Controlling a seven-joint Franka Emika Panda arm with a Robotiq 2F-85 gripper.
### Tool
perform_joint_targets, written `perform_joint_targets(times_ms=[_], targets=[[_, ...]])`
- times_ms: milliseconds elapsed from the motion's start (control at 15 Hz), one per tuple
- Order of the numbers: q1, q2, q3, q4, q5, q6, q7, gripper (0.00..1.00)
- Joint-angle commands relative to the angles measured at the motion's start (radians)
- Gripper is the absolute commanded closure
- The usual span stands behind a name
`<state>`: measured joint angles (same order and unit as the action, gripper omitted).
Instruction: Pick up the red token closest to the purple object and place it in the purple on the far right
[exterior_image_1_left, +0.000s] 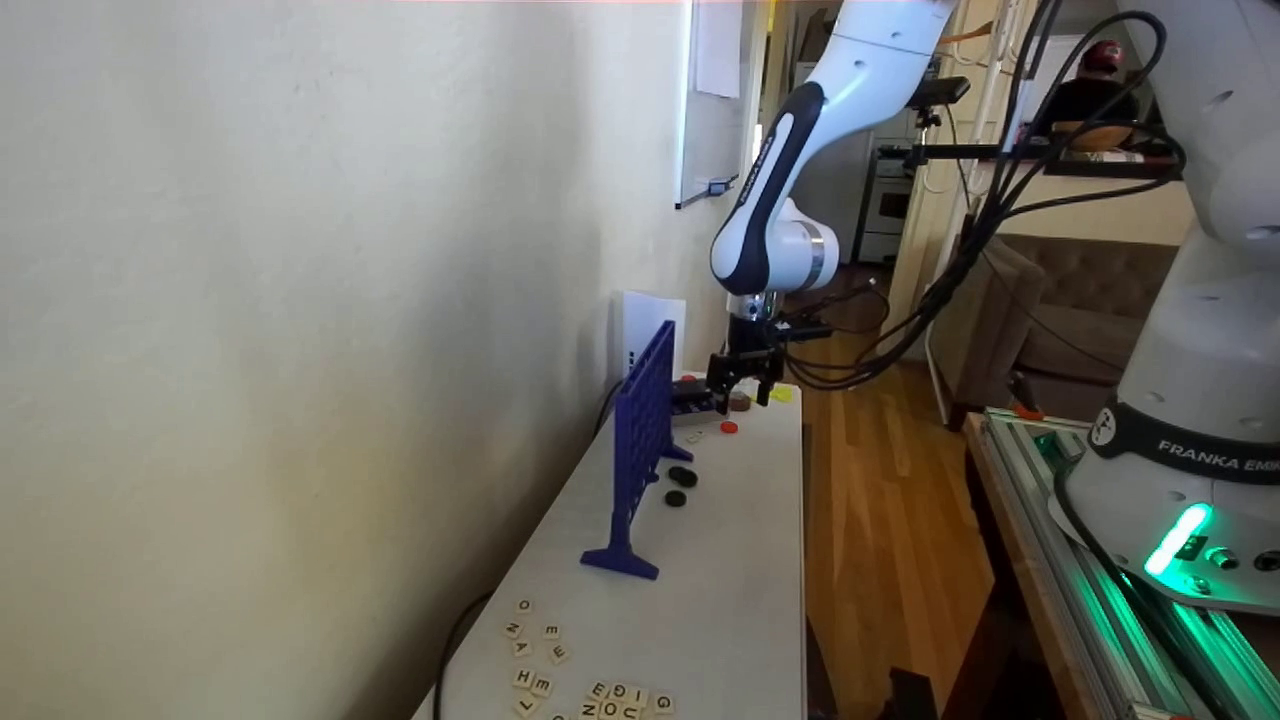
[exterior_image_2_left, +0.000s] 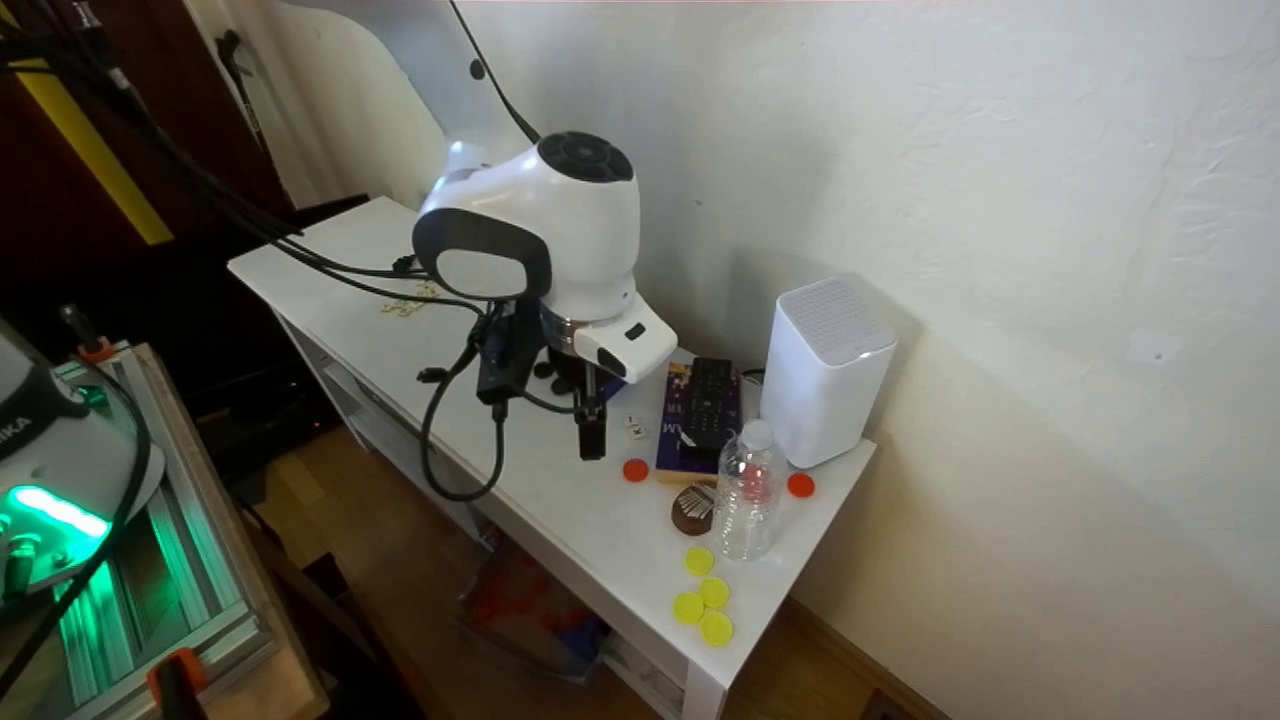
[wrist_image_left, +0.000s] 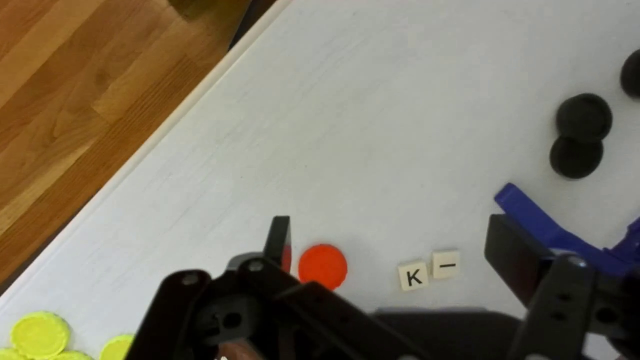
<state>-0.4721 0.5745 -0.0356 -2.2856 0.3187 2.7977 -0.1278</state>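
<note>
The black two-fingered gripper (wrist_image_left: 387, 240) is spread wide, its fingers well apart, above the white desk (wrist_image_left: 380, 125). Going left to right in the wrist view, flat round bright-yellow tokens (wrist_image_left: 40, 334) lie at the lower left. Next comes the flat round red token (wrist_image_left: 323, 266), resting on the desk and showing between the fingers, close to the one on that view's left. Two square cream letter tiles (wrist_image_left: 413, 276), one marked K, follow. Then the finger on that view's right covers part of the foot of the thin blue-purple plastic board (wrist_image_left: 542, 224), and round black tokens (wrist_image_left: 584, 117) sit at the right edge, two of them overlapping. In an exterior view the board (exterior_image_1_left: 645, 420) stands upright on its flared feet, the black tokens beside it and the red token beyond its far end. In an exterior view, left to right, the red token (exterior_image_2_left: 635, 470) lies just beside a dark-blue book (exterior_image_2_left: 675, 400) with a long black keypad (exterior_image_2_left: 710, 400) on it; after that come a round brown object with metal tines (exterior_image_2_left: 693, 508), a clear ribbed plastic bottle (exterior_image_2_left: 752, 520), a second red token (exterior_image_2_left: 800, 485) and a tall white plastic box (exterior_image_2_left: 815, 400).
</note>
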Motion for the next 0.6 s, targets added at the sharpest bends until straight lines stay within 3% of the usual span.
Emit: perform_joint_targets(times_ms=[0, 533], targets=[[-0.038, 0.044, 0.027, 0.039, 0.031, 0.042, -0.025, 0.00], [-0.074, 0.128, 0.044, 0.114, 0.019, 0.066, -0.009, 0.02]])
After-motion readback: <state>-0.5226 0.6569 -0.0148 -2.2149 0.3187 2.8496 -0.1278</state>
